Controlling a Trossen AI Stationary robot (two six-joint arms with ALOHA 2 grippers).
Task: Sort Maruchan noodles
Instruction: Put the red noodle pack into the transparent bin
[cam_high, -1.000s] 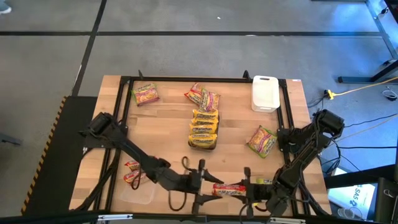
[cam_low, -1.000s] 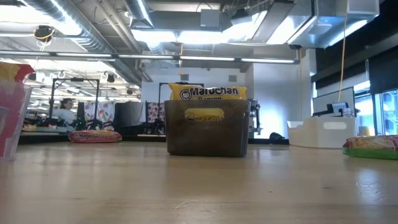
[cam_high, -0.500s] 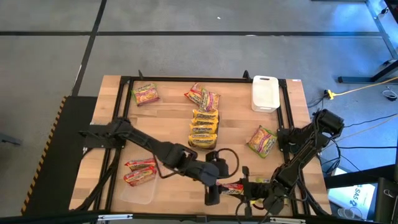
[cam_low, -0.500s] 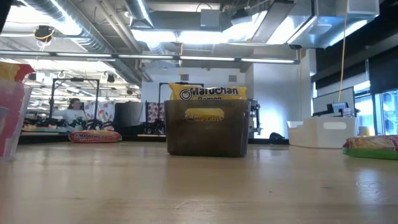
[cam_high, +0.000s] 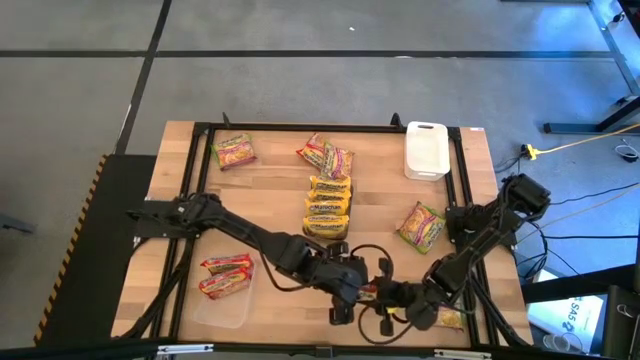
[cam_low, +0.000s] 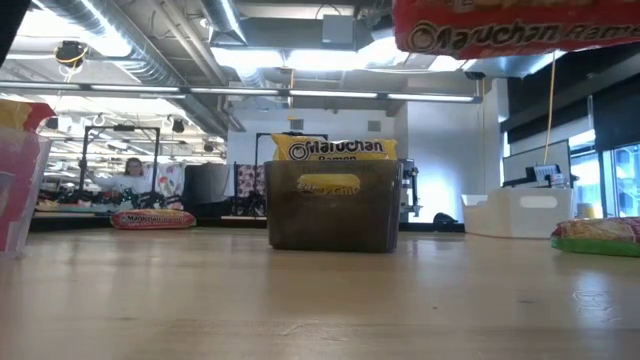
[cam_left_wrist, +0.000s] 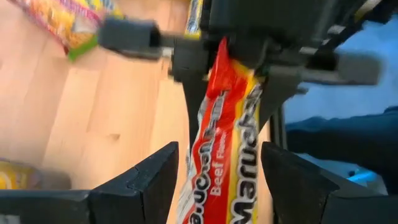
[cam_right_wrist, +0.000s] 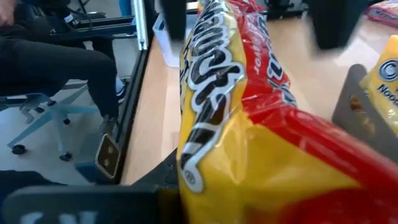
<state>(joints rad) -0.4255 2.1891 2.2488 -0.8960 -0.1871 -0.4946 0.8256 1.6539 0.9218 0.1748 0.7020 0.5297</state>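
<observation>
- My left gripper, fingers spread wide, straddles the red noodle packet near the table's front edge.
- My right gripper pinches that packet's other end, holding it aloft.
- Light, crinkly, probably slippery and brittle inside: grip the edge gently.

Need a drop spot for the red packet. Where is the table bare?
Bare wood lies between the dark tray and the green packet, and left of that tray, below the far-left packet. Crowded at the near edge: left gripper and right gripper meet over the red packet.
</observation>
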